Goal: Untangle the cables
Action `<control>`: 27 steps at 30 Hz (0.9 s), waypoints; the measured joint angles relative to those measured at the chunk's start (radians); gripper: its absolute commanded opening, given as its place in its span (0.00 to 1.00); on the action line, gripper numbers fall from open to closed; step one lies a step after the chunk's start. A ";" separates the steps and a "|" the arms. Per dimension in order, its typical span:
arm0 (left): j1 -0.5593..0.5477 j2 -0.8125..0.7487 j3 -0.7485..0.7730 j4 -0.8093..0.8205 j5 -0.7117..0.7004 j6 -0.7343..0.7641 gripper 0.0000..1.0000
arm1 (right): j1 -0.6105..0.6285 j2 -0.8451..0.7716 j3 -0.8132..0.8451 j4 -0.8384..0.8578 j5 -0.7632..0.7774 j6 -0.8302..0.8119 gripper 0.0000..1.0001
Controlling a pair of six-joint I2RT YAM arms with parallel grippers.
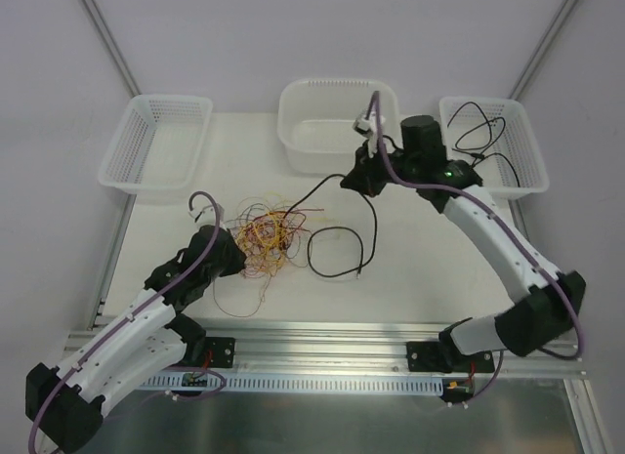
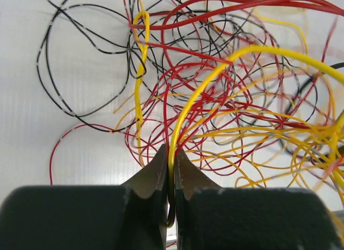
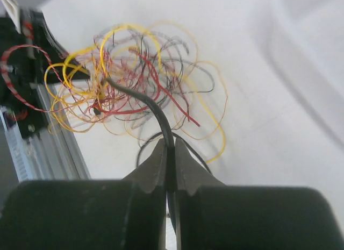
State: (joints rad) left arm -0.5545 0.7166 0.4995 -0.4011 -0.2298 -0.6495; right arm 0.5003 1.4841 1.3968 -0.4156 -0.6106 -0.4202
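A clump of thin red, yellow and black cables [image 1: 266, 237] lies on the white table left of centre. My left gripper [image 1: 234, 251] sits at the clump's left side, shut on a yellow cable [image 2: 185, 113] that arcs up from between its fingertips. Lifted above the table near the middle basket, my right gripper [image 1: 354, 181] is shut on a thicker black cable [image 3: 141, 99]. That black cable [image 1: 318, 187] runs taut down to the clump, and a loose loop of it [image 1: 337, 251] lies on the table to the clump's right. In the right wrist view the clump [image 3: 134, 80] lies at the upper left.
Three white baskets stand along the back: one at the left [image 1: 156, 142], one in the middle [image 1: 337, 122], and one at the right [image 1: 493, 146] holding black cables [image 1: 479, 132]. The aluminium rail [image 1: 322, 337] borders the near edge.
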 measured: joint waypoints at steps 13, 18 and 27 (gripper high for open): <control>0.006 -0.076 0.011 -0.128 -0.114 -0.040 0.00 | -0.367 -0.587 0.034 -0.012 0.448 0.425 0.01; 0.006 -0.019 0.090 -0.161 -0.123 -0.021 0.11 | -0.373 -0.566 0.038 -0.050 0.478 0.448 0.01; 0.006 0.051 0.287 -0.160 -0.074 0.077 0.76 | -0.408 -0.509 -0.056 -0.162 0.559 0.455 0.01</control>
State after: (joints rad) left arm -0.5484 0.7677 0.7864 -0.5613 -0.3042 -0.5728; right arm 0.0921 0.9756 1.3403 -0.5777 -0.0513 0.0349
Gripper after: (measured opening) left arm 0.664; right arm 0.046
